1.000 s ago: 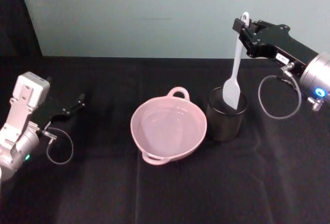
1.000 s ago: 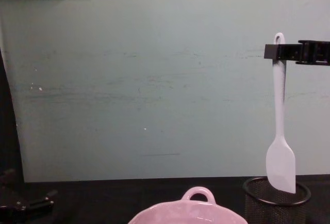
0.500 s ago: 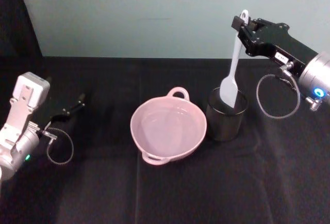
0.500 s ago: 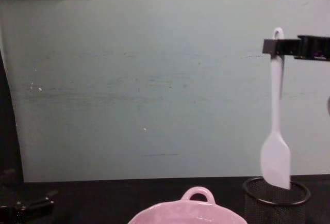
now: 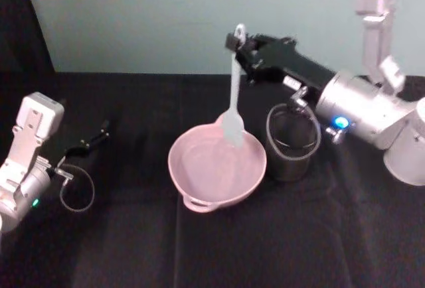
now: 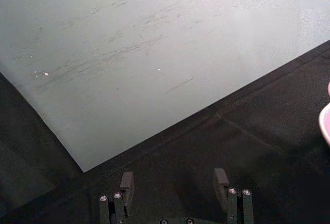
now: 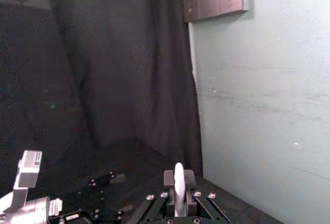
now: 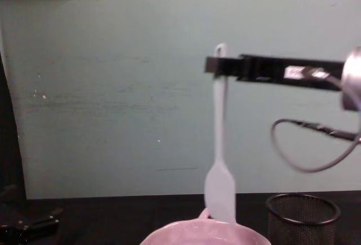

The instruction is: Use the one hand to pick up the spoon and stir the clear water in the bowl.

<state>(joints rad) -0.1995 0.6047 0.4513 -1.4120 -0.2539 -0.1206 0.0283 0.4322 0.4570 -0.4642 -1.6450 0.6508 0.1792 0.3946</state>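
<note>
The left gripper [image 5: 96,135] hangs parked just above the black cloth [image 5: 212,255] at the table's left edge, its fingers [image 6: 126,182] spread apart and holding nothing.

At centre sits the pink bowl [image 5: 178,180], and here is the news: the spoon [image 5: 232,99], which a second ago dangled with its head in the mouth of the wire-mesh cup [image 5: 292,158], now hangs over the bowl's far rim. The right gripper [image 5: 236,41] has swung left across the table, clenched on the handle just below the hole at its top. From the chest view the head's lower edge sits about level with the rim; whether it touches the water [image 5: 209,168] cannot be told. The pick-up looks complete and the carry all but done. What seems to remain is a short descent, then the stirring itself.

The bowl is wide, glossy and smooth, with a loop handle [image 5: 196,203] on its near rim. The water shows merely as a pale sheen. The spoon is white plastic, slim in the handle and flaring to a flat, spatula-like head, hanging near upright. The cup to the right is a dark cylinder of fine mesh, standing just beside the bowl.
</note>
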